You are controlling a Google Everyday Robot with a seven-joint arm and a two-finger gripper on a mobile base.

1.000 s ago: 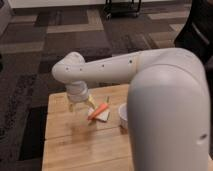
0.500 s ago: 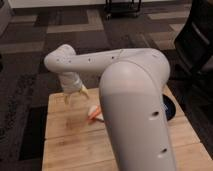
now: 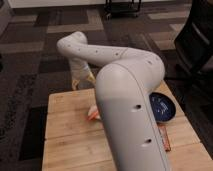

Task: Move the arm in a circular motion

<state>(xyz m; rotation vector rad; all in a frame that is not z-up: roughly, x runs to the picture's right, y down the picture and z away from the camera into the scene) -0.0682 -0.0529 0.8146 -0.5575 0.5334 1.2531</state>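
The arm is glossy white with thick rounded segments and small dark screw holes, and it fills the middle of the camera view. Its big near segment rises from the bottom centre. A thinner segment runs up-left to a rounded elbow. The gripper hangs below that elbow, over the far left edge of the wooden table. Its translucent yellowish fingers stand apart and hold nothing.
An orange and white object lies mid-table, partly hidden by the arm. A dark blue plate sits at the right, with a brown packet near it. A black chair stands right and a cart at the back, on patterned carpet.
The arm has swung away from the camera. The gripper has moved from left of the orange object to the table's far left edge. The near segment now covers less of the table.
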